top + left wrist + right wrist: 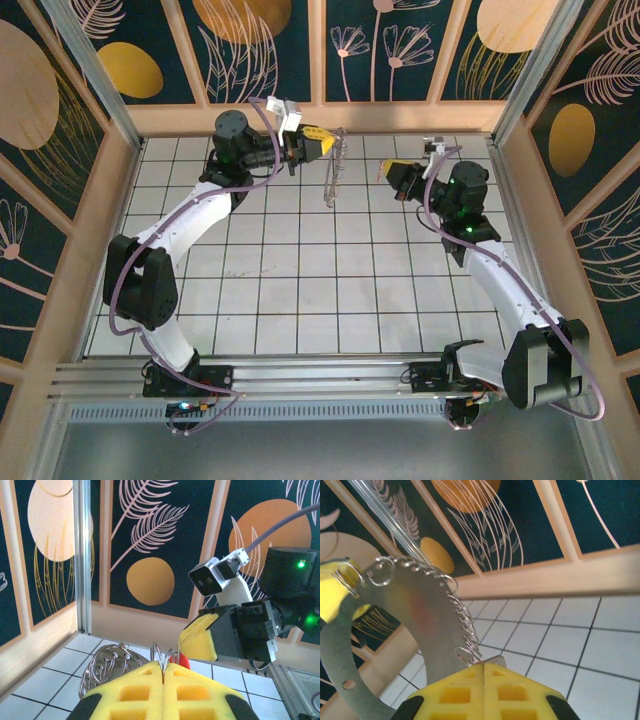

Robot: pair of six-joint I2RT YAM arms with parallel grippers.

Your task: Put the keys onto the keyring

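The keyring [333, 175] is a flat silvery crescent with wire loops along its rim, held up in the air over the far middle of the table. My left gripper [318, 143] is shut on it; in the left wrist view its yellow pads [135, 690] pinch one of the keyring's wire loops [107, 662]. My right gripper [385, 172] faces it from the right, shut on the key. The key's red head [184, 660] shows just under the right gripper's yellow pad [202, 637]. In the right wrist view a silver tip of the key [493, 661] pokes from the shut gripper [484, 666], still short of the keyring [415, 610].
A white gridded tabletop [300, 290] lies below, bounded by wooden walls [320, 118] with leaf-patterned panels. Both arms reach toward the far middle, their grippers close together.
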